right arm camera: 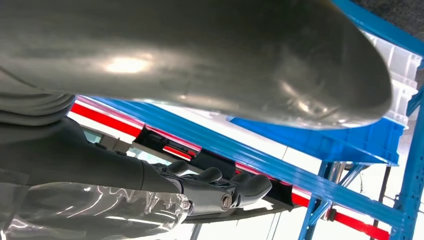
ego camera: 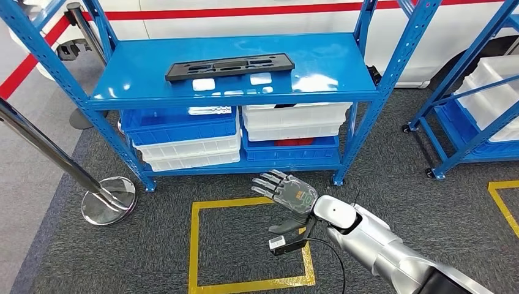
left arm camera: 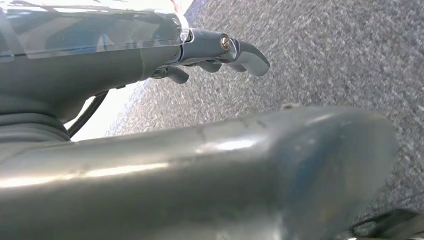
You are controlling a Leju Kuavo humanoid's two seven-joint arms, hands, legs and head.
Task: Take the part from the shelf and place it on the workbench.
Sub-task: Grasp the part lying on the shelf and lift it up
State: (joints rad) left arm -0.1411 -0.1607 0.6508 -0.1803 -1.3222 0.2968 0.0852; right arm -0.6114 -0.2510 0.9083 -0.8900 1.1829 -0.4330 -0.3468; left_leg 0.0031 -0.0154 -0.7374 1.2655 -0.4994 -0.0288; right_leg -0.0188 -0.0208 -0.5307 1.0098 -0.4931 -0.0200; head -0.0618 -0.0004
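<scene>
— Looking for the part (ego camera: 229, 66). Lying where?

— Lying flat on the top board of the blue shelf (ego camera: 330, 58), a little toward the back edge, long side running across. Resting there alone, probably to be easy to take from the front. Showing also in the right wrist view (right arm camera: 165, 145), just beyond the fingers (right arm camera: 250, 185), not touching them.

— And the right hand (ego camera: 287, 195), doing what?

— Hovering in front of the shelf, lower than the top board, above the carpet near the yellow tape square (ego camera: 194, 245). Holding nothing. Keeping fingers spread and nearly straight, palm turned down and fingertips toward the shelf, seemingly preparing to slide under or around the flat part.

— Meaning the task only beginning?

— Judging so: reaching, not yet gripping. Needing to rise and go forward over the shelf edge before closing.

— Left hand (left arm camera: 200, 50)?

— Hanging over the grey carpet. Holding nothing, fingers lying loosely apart from the thumb, tips bending a little. Probably waiting, or possibly being kept for the other end of the part.

— Any danger?

— Possibly tipping, since gripping such a long thin piece at one end only. Also catching the upright post while lifting. Storing bins (ego camera: 183, 144) sitting on the lower board, well out of the way.
</scene>
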